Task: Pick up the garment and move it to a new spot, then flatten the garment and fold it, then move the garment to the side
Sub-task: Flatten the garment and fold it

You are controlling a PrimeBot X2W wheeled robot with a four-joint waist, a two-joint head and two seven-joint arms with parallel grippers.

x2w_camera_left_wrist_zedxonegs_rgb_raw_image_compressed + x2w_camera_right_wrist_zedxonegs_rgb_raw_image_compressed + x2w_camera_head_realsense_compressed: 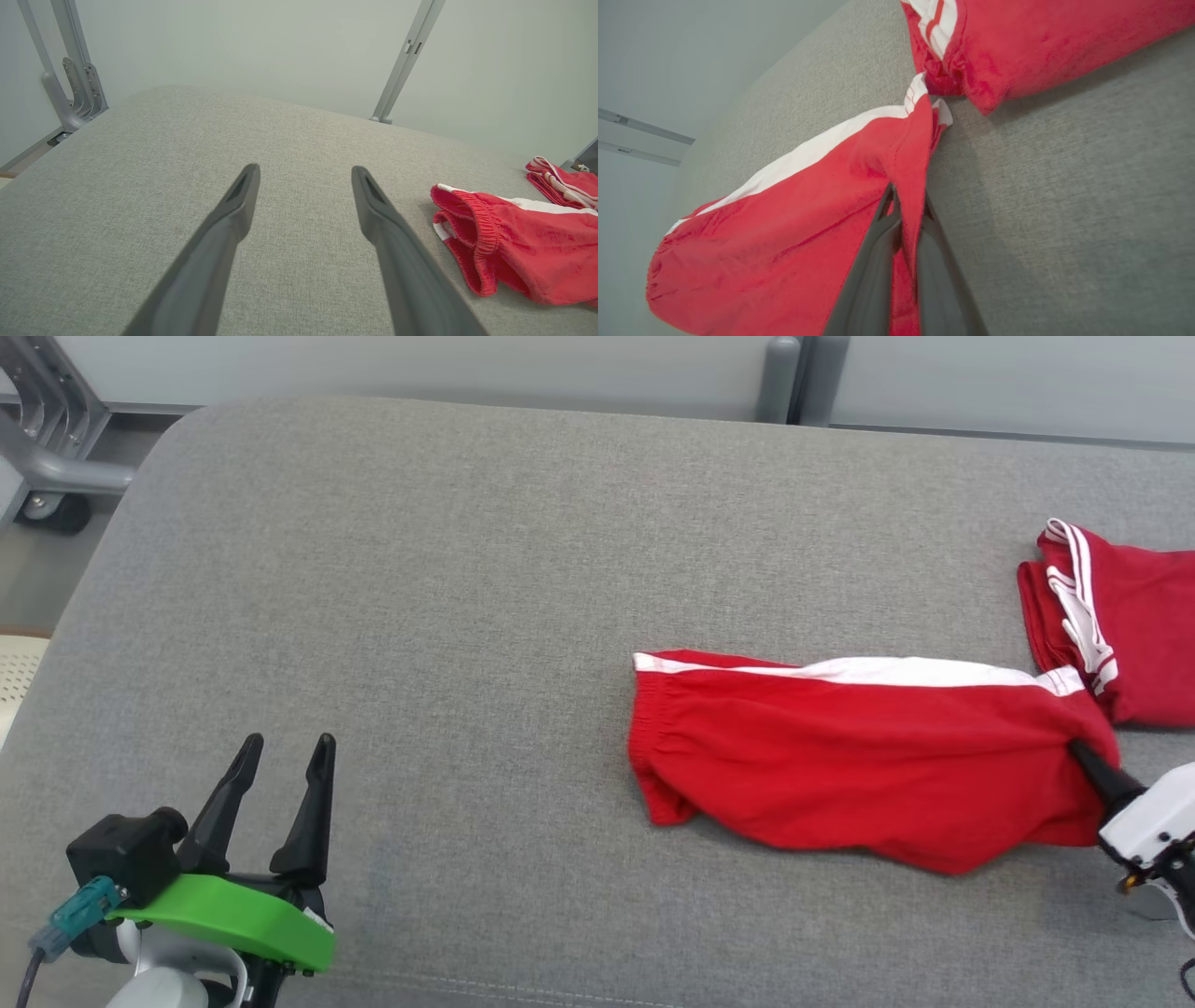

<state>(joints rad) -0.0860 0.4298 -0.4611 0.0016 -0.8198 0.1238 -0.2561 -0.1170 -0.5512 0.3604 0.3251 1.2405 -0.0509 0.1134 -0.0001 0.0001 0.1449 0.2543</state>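
one folded red garment (1141, 616) lies just beside the shorts (840, 756).

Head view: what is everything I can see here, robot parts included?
padded surface: one, grey, under everything.
garment: one, red with a white side stripe, lying right of centre.
second garment: one, red with white stripes, far right edge.
metal frame: one, grey, wheeled, upper left beyond the surface.
post: one, grey, at the back.
left gripper: one, dark fingers on a green mount, lower left, open.
right gripper: one, dark, lower right, shut on the garment's right end.
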